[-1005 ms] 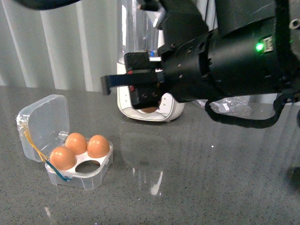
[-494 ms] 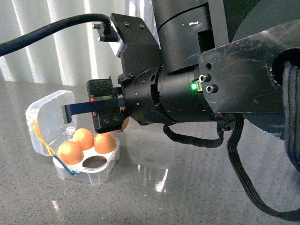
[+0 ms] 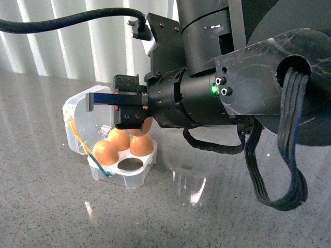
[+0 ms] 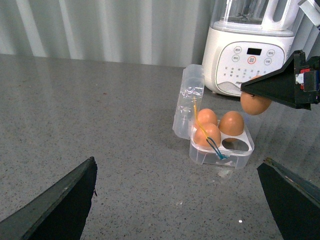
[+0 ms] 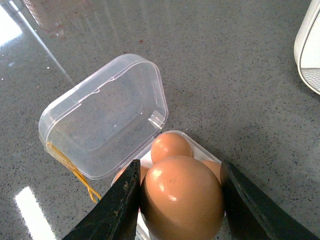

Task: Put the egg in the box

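Egg (image 5: 181, 197) in right fingers (image 5: 119, 210), now nearer, just above the box (image 5: 100, 120)

A speckled grey stone countertop (image 4: 75, 110) carries two things. The open clear egg box (image 4: 242, 155) sits near a white blender (image 4: 250, 65).

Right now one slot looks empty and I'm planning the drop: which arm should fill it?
Right. The right gripper is shut on the egg over the box; the left gripper is open, empty and farther away.

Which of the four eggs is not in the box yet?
The egg gripped between the right gripper's fingers; the other three sit in the box's slots.
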Motion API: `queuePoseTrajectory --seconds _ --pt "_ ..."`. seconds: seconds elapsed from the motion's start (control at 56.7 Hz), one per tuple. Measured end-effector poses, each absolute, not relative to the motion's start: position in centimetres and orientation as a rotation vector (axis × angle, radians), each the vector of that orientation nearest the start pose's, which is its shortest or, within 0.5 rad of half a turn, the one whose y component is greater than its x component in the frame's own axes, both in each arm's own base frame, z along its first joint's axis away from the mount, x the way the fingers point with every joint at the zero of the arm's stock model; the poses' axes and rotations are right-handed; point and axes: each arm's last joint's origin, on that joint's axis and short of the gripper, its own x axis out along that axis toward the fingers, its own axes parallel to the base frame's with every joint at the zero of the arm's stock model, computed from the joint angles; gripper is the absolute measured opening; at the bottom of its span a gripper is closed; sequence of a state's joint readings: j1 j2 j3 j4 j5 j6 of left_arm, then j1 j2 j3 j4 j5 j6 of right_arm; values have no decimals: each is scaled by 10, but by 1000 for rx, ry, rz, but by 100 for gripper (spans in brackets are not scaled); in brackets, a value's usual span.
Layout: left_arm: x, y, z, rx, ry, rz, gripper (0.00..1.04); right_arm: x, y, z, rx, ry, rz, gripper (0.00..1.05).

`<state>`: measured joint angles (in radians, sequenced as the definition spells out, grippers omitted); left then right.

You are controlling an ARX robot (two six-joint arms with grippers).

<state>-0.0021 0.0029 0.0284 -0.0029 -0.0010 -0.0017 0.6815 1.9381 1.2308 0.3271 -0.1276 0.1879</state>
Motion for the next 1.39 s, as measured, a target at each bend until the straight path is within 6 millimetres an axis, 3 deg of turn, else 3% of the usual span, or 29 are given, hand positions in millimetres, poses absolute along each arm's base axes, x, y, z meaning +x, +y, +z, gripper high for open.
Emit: queuePoseTrajectory --seconds 0.582,0.846,0.988,1.234,1.358,1.393 --pt "96 0 173 -2 -23 -1 98 331 278 179 80 568 772 41" --pt "96 0 173 -2 -23 -1 98 332 278 180 75 552 755 83" --pt "96 0 173 -2 -23 -1 98 332 274 187 85 525 745 99" --pt "96 0 173 -2 -23 -1 98 337 243 221 117 443 600 97" --pt "96 0 173 -2 -22 -1 98 346 209 234 119 421 406 97" --pt "96 0 173 -2 -23 -1 98 350 189 237 121 413 317 97"
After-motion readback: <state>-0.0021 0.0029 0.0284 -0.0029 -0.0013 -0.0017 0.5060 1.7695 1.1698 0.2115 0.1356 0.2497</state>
